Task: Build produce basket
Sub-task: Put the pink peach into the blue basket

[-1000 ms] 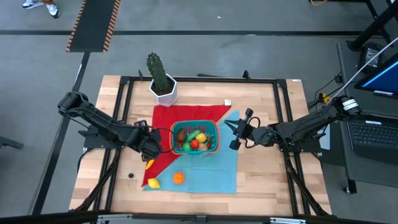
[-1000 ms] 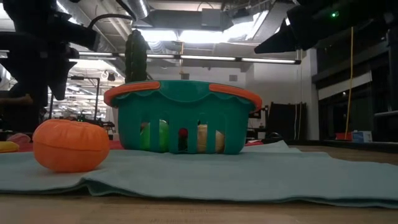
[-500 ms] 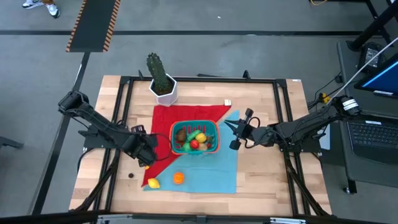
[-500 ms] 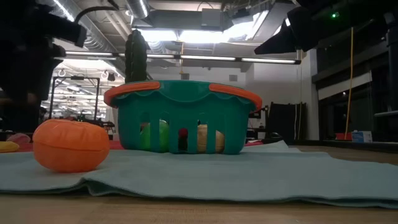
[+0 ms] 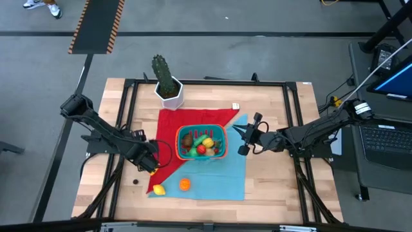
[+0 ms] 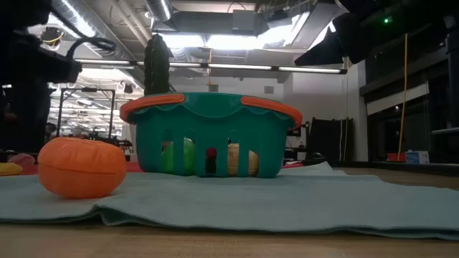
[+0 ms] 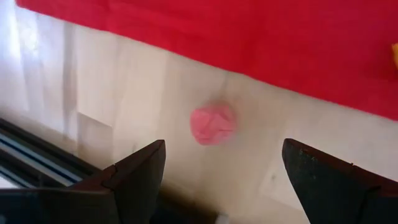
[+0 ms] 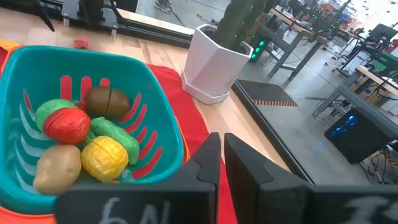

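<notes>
The teal basket (image 5: 201, 142) with its orange rim stands on the red cloth (image 5: 187, 119) and blue cloth (image 5: 219, 177). It holds several pieces of produce (image 8: 87, 134). An orange piece (image 5: 185, 184) and a yellow piece (image 5: 158, 189) lie on the cloths near the front edge. A small pink piece (image 7: 212, 123) lies on bare wood beside the red cloth. My left gripper (image 5: 148, 163) hangs open above the wood left of the basket, and the pink piece shows between its fingers (image 7: 222, 152), apart from them. My right gripper (image 5: 239, 138) hovers shut to the right of the basket (image 8: 221, 149).
A white hexagonal pot with a cactus (image 5: 168, 90) stands at the back, left of centre. A black frame (image 5: 206, 82) runs around the tabletop. Bare wood lies to the right of the blue cloth (image 5: 277, 180).
My left gripper has gone from the basket's left side toward the table's left and near edges and has sunk toward the wood, staying open. In the low view its arm has slid off toward the picture's left.
</notes>
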